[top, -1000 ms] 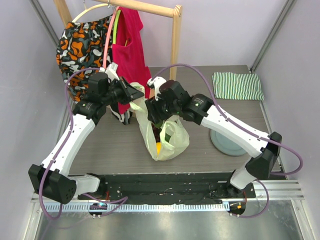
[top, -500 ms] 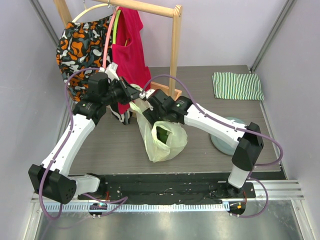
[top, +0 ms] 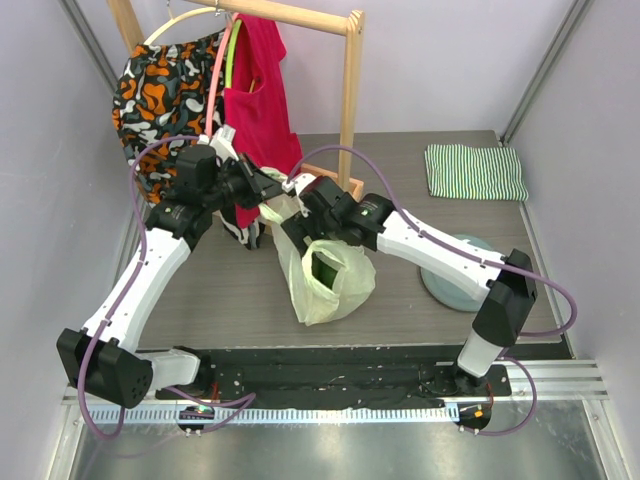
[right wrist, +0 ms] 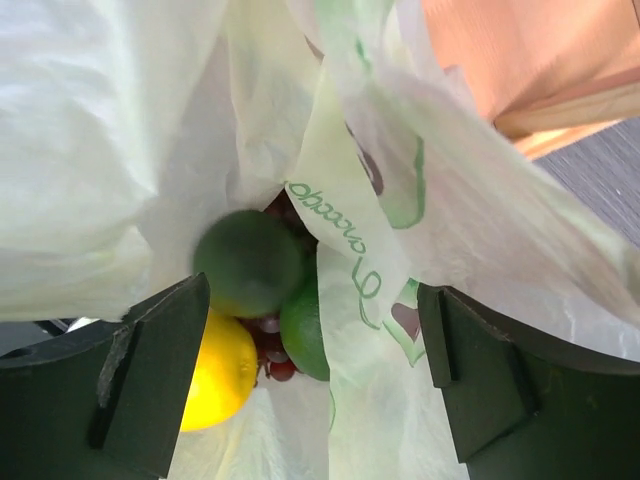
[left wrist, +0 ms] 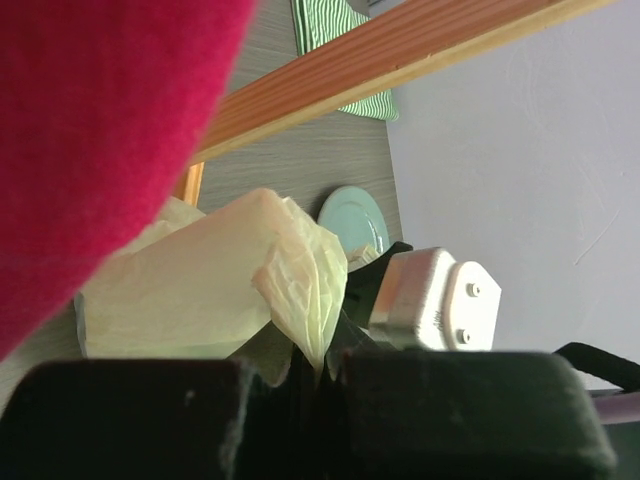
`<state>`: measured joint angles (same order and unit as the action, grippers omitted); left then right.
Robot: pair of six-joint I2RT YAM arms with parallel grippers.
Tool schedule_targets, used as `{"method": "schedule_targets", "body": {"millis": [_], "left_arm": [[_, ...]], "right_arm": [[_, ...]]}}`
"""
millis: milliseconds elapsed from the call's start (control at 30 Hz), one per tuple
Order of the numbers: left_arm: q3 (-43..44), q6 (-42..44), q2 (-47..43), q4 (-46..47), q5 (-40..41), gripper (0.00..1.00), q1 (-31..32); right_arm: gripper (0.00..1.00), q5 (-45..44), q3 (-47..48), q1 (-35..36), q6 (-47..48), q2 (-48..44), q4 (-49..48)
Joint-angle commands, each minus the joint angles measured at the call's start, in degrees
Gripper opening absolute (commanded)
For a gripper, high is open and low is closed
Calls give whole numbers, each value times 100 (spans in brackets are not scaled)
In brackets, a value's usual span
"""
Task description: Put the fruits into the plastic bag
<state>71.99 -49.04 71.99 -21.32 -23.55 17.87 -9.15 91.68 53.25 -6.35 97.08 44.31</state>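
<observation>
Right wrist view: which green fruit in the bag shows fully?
The darker green fruit, blurred, above the yellow fruit; the brighter green fruit beside it is half hidden by a fold of the bag.

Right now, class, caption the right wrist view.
Open right pincer at mouth of plastic bag; green avocados and yellow citrus inside.

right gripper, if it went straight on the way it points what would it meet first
Probably the green avocado in the plastic bag, though a bag fold may come first; depth unclear.
</observation>
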Motion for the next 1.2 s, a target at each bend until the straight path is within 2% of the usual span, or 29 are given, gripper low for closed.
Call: {"method": "schedule_targets", "body": {"millis": [0, 267, 600, 667, 833, 967, 1067, 1100, 1167], "left_arm": [[97, 34, -71, 128, -9, 0, -20], [96, 34, -97, 128, 8, 0, -20], [158, 61, -115, -12, 157, 0, -20], [210, 61, -88, -47, 184, 0, -20], [377, 26, -35, -83, 263, 0, -20], [378, 8, 17, -39, 290, 0, -20], [421, -27, 105, -30, 264, 0, -20], [430, -36, 140, -21, 246, 0, -20], [448, -53, 175, 31, 211, 0, -20]], "right_arm": [[93, 237, 96, 27, -94, -417, -458], [98, 1044, 912, 36, -323, -523, -626], [100, 1450, 1590, 36, -832, -1164, -987], [100, 1617, 1564, 36, -999, -1349, -846], [97, 2381, 1362, 27, -1429, -1682, 234], [96, 3014, 853, 27, -2079, -2367, 402], [93, 3830, 633, 36, -2414, -2527, 437], [89, 3989, 449, 62, -2598, -2571, 490], [88, 4228, 133, 202, -2722, -2641, 473]]}}
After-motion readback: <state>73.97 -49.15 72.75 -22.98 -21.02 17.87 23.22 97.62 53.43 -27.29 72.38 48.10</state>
